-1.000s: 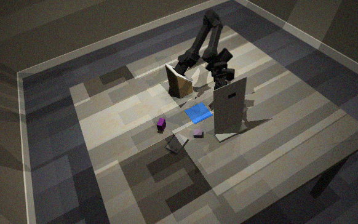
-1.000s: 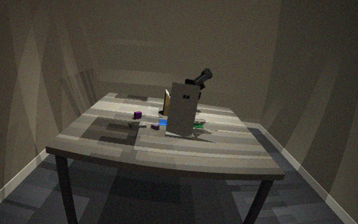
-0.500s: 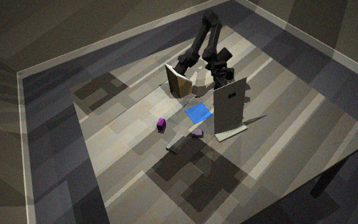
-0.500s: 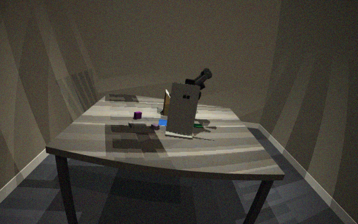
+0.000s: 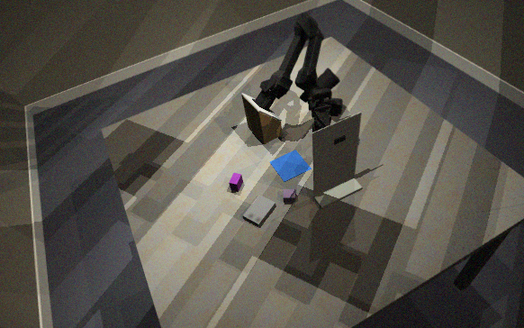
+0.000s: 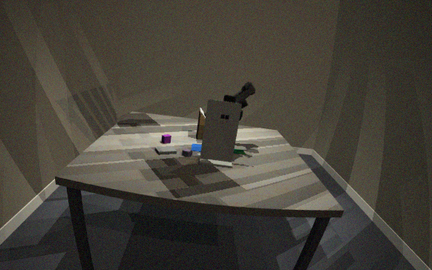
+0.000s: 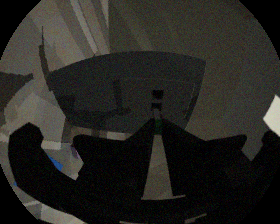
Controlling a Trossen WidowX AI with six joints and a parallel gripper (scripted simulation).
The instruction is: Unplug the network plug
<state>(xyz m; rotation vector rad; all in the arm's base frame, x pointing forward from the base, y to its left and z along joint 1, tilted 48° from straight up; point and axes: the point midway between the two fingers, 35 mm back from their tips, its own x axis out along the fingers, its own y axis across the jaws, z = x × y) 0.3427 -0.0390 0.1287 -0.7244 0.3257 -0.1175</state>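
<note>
Top view: the black six-joint arm (image 5: 306, 54) reaches down behind the grey upright panel (image 5: 335, 158), its gripper (image 5: 324, 118) closed narrow on the network plug, which the panel hides.

In the wrist view the dark fingers converge at 12 o'clock on a small dark piece (image 7: 157, 104) that may be the plug, against the panel's shaded face; whether it sits in the socket or clear of it I cannot tell. On the wooden table (image 5: 421, 189), the blue marked square (image 5: 290, 165) lies at the panel's 9 o'clock, just beside it. A bright purple cube (image 5: 236, 181) sits at 8 o'clock of the square, a duller purple cube (image 5: 289, 195) at 6 o'clock, a flat grey block (image 5: 259, 210) beyond, and a tilted brown box (image 5: 261, 121) at 11 o'clock.
</note>
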